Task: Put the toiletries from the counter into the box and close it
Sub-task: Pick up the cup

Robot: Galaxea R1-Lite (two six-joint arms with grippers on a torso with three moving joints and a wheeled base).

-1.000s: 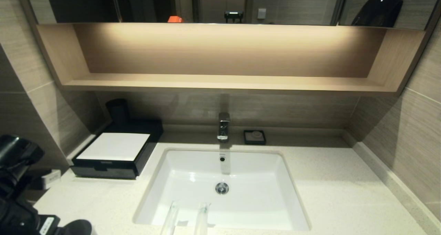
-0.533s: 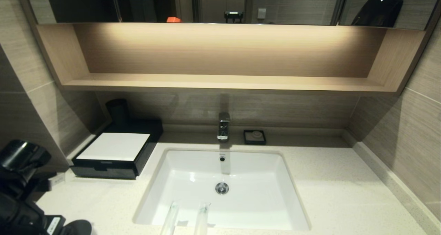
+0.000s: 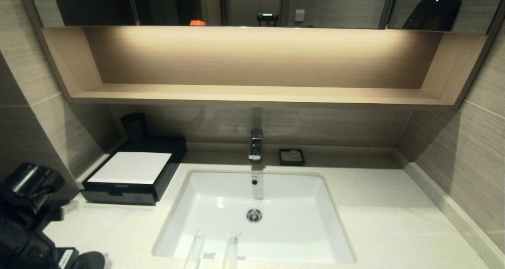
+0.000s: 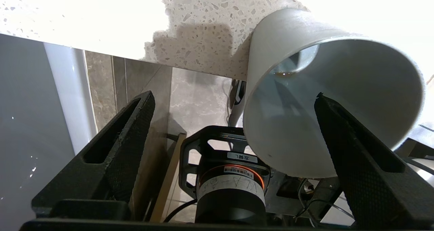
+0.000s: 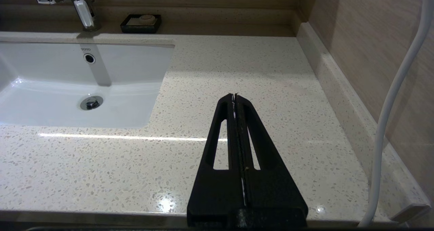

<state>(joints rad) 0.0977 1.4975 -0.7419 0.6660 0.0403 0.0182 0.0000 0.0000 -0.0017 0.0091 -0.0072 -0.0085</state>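
Clearly our left gripper (image 4: 234, 102), jaws wide apart at the head view's lower-left corner, sits nearer the box (image 3: 132, 178) up-right of it, while both packets (image 3: 213, 251) lie lengthwise at bottom centre; our right gripper (image 5: 234, 96) rests closed.

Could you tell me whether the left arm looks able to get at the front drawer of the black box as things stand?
Probably yes. The left gripper is open and empty, low at the counter's left edge, and the box sits just beyond it with bare counter in front of its closed drawer.
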